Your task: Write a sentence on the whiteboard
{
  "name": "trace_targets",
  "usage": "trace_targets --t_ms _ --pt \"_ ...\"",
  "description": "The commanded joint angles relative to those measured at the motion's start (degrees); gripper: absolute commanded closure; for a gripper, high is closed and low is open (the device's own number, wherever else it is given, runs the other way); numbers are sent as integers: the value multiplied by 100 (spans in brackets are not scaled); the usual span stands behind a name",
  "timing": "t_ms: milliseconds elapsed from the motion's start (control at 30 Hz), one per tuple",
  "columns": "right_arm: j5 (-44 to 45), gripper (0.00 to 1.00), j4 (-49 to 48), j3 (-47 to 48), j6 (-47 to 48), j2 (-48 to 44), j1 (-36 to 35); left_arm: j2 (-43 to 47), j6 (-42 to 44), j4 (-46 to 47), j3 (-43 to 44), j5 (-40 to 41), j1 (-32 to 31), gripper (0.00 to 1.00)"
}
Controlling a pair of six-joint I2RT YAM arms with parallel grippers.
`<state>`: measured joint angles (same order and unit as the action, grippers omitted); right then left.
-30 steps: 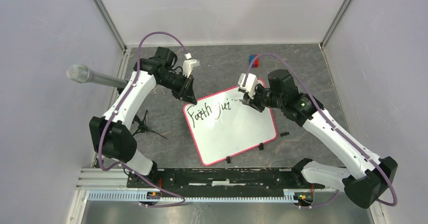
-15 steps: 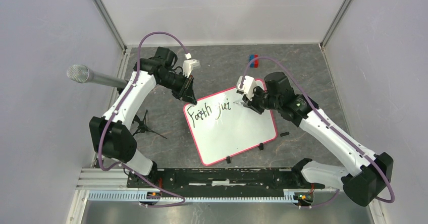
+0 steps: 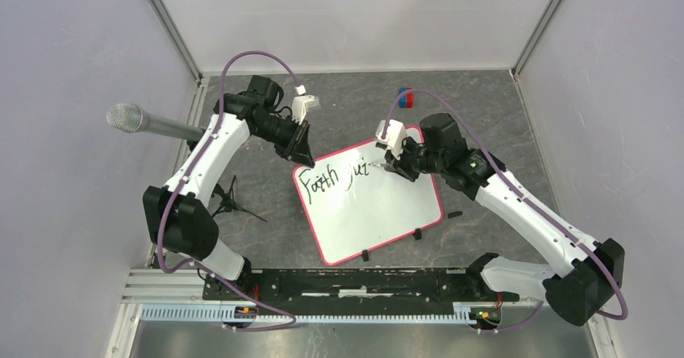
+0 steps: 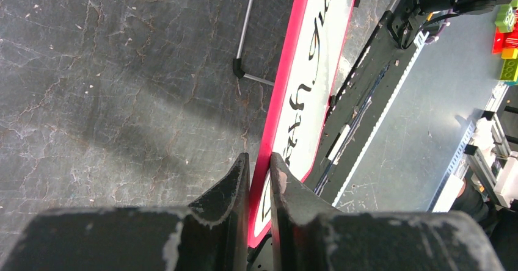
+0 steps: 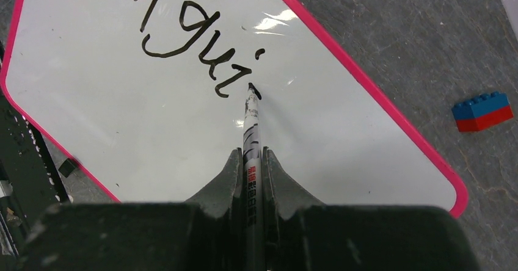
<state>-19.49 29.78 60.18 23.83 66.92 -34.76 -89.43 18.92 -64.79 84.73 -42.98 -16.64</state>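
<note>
The whiteboard stands propped at a slant on the grey table, skewed between the two arms. The left gripper is closed narrowly on the whiteboard's red-pink rim at its far-left corner. The right gripper clamps a marker, whose black tip touches the whiteboard just after the sentence, which so far reads "Faith gui". A red-and-blue brick sits on the table beyond the whiteboard's far edge

My left gripper clamps the far-left corner of the whiteboard and my right gripper with its marker hangs over the far-right part, leaving the near half open. A microphone and small black stand crowd the left; a blue-red block lies beyond the board
</note>
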Motion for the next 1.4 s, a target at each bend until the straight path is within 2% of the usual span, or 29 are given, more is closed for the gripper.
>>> trace_targets --t_ms 0,333,1067,1367 --pt "-4 100 -148 -170 -20 -23 5 95 211 -91 -74 -96 -124 98" --pt "44 100 -86 -598 19 -296 16 96 208 -86 -83 -87 -128 98" --pt "273 100 -319 562 -2 331 565 92 215 -86 -79 -70 -128 98" --pt "-39 100 -202 344 -53 181 585 48 204 -95 -30 -85 -125 98"
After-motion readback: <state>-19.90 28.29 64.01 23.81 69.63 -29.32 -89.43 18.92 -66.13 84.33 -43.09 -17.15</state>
